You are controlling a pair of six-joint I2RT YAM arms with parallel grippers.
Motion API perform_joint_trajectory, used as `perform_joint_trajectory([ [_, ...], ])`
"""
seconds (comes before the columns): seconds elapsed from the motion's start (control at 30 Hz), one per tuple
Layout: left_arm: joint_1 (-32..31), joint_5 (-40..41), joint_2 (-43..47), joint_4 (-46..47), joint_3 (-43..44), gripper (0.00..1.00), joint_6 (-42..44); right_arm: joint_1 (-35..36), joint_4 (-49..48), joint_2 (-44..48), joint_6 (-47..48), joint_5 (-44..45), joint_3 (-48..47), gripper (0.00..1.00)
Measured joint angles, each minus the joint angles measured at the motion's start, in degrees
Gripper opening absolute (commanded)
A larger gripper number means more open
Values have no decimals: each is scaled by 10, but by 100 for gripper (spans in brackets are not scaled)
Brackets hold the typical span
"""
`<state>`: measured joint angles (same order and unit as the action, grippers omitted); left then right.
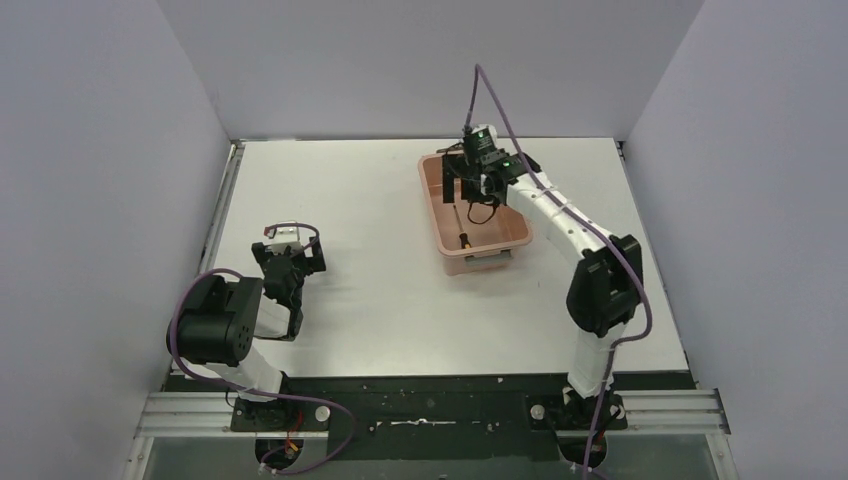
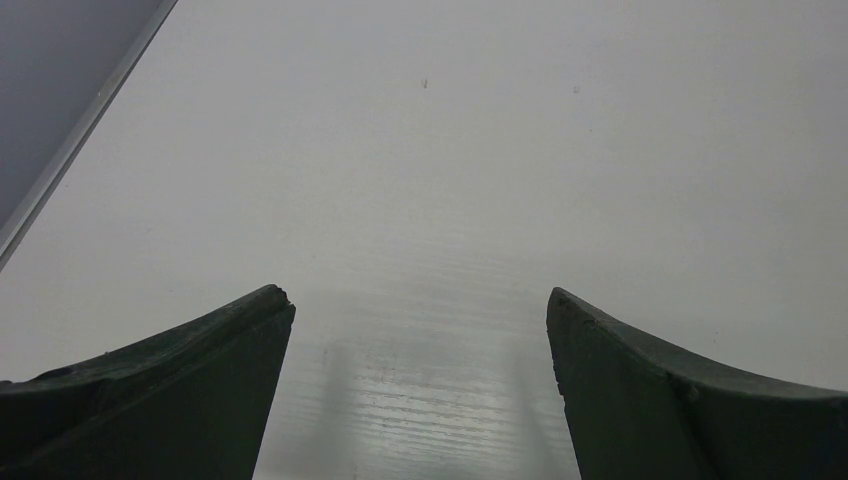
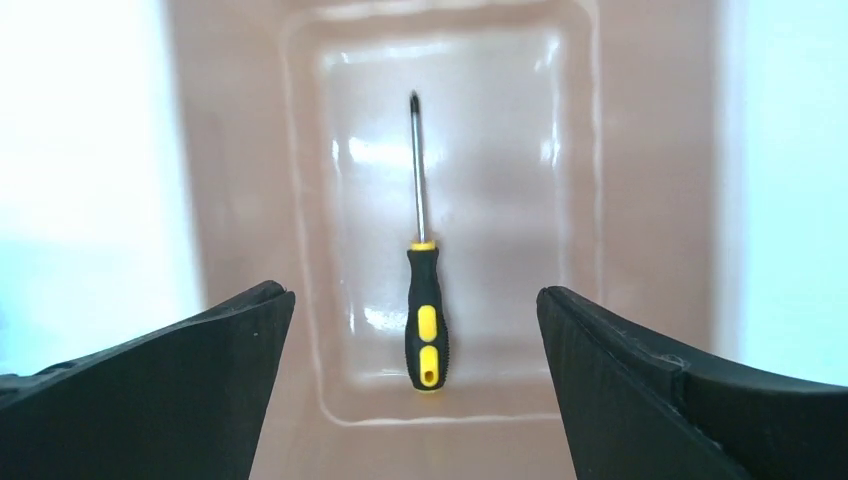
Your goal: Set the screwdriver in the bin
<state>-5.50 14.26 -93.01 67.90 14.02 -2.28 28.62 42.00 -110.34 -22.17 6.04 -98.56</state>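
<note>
The screwdriver [image 3: 423, 300], black handle with yellow patches and a thin metal shaft, lies flat on the floor of the salmon-pink bin [image 3: 640, 200]. In the top view it shows as a small dark line with a yellow end [image 1: 462, 232] inside the bin [image 1: 510, 232]. My right gripper [image 3: 415, 300] is open and empty, held above the bin's far end [image 1: 474, 186], apart from the screwdriver. My left gripper [image 2: 420, 300] is open and empty, just above bare table at the near left [image 1: 290, 262].
The white table [image 1: 380, 290] is bounded by grey walls at the back and both sides. A metal rail [image 1: 225, 200] runs along its left edge. The bin sits at the back, right of centre.
</note>
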Motion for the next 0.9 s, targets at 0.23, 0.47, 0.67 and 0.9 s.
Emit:
perform_joint_trajectory([
  [0.23, 0, 0, 0, 0, 0, 97, 0, 3, -49, 182, 40, 56, 10, 100],
  [0.47, 0, 0, 0, 0, 0, 97, 0, -59, -216, 415, 103, 132, 247, 100],
  [0.67, 0, 0, 0, 0, 0, 97, 0, -106, -349, 518, 148, 183, 509, 100],
  [0.9, 0, 0, 0, 0, 0, 97, 0, -106, -499, 585, 148, 216, 744, 100],
])
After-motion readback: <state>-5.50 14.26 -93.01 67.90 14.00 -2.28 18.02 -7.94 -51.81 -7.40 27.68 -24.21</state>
